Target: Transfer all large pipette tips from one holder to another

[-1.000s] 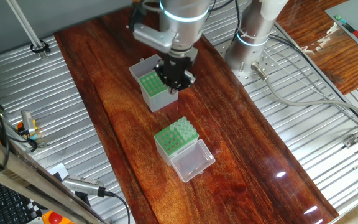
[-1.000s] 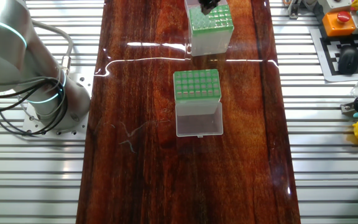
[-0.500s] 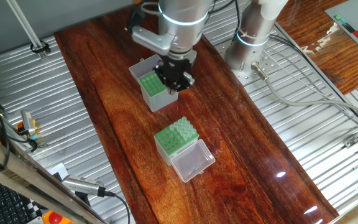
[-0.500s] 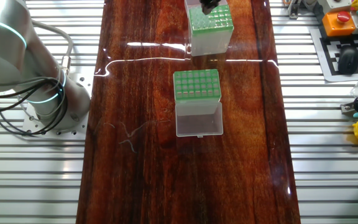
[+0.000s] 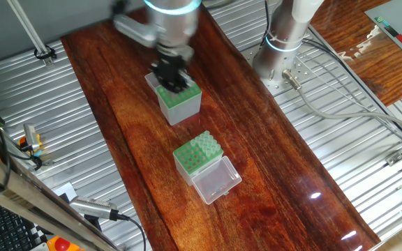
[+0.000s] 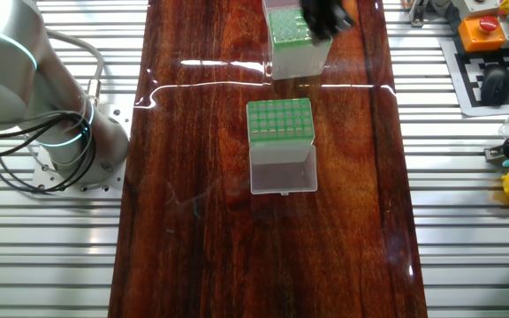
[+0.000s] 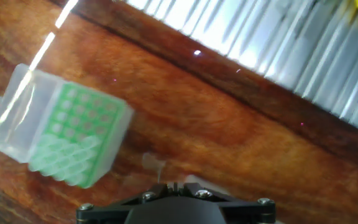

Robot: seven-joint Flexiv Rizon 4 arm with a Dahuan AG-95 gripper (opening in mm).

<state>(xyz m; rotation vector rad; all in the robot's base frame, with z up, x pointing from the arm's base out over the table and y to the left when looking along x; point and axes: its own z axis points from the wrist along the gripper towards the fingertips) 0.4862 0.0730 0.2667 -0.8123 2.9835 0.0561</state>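
**Placing a tip into the tall rack**

We judged the gripper (image 5: 171,75) needed squaring over one hole of the taller grey-sided holder (image 5: 180,102) before descending. We could not tell how its jaws stood; blur hid them. The large pipette tips (image 5: 206,145) stood in the shorter lidded box (image 6: 279,123) nearby. The wooden table (image 6: 201,230) was glossy, flanked by ribbed metal.
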